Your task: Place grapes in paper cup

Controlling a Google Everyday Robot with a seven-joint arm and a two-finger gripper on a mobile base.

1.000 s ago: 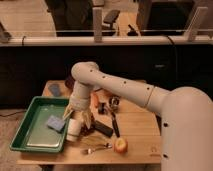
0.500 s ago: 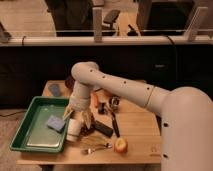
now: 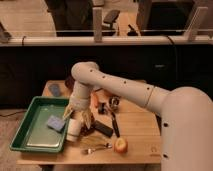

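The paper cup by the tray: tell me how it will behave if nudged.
The paper cup looks light and thin-walled, so it probably slides or tips easily. It stands against the green tray, which may brace that side. The hand hovers beside it.

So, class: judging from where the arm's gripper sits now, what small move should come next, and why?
Probably a short, slow descent. The two-finger gripper hangs low over the wooden table, right beside the small white cylindrical paper cup next to the green plastic tray. Whether it carries grapes is hidden.
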